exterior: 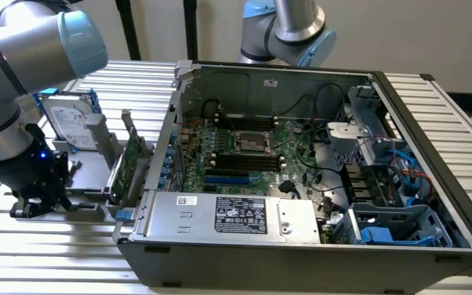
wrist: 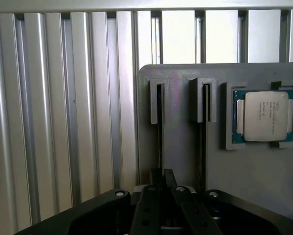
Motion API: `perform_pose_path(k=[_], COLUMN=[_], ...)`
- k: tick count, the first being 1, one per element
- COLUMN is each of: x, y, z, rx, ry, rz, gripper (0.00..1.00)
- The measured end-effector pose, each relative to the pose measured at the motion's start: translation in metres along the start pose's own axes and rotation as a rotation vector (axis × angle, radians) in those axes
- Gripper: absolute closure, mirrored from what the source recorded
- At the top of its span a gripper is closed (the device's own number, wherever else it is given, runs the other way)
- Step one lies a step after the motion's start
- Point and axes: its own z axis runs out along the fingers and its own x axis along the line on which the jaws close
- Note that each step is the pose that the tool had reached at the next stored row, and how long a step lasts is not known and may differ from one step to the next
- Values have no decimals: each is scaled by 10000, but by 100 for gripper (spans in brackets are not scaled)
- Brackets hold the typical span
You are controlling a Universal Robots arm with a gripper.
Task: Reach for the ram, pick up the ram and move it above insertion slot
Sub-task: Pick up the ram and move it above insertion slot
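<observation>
End effector above grey holder; ram edge-on, thin dark line.

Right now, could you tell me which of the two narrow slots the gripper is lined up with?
The slot farther from the processor; the gripper sits in line with it, the other slot off to one side.

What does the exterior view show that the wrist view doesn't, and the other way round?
Exterior view: the open computer case with its motherboard, a hard drive and an upright green card. Wrist view: a processor chip seated in a pocket. Both: the gripper, the grey holder and the slatted table.
</observation>
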Motion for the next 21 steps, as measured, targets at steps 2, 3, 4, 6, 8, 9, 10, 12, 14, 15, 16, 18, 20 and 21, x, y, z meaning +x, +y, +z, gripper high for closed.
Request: perform_pose_path(k=[2,3,4,6,8,9,10,12,14,15,16,18,20,21], x=[0,0,0,0,0,0,0,-1,-1,-2,-2,-2,-3,-4], y=[0,0,0,0,0,0,0,0,0,0,0,0,0,0], z=[0,0,0,0,-2,-7,-14,-27,-43,-51,-60,-78,-103,-116], rx=[-3,-3,-3,-3,-2,-3,-4,-3,-4,-4,-5,-4,-6,-5], ry=[0,0,0,-1,-5,-5,-4,-5,-4,-5,-4,-5,-4,-5], rz=[0,0,0,0,-2,-5,-7,-14,-21,-25,-29,-40,-52,-58], gripper=[86,86,86,86,86,86,86,86,86,86,86,86,86,86])
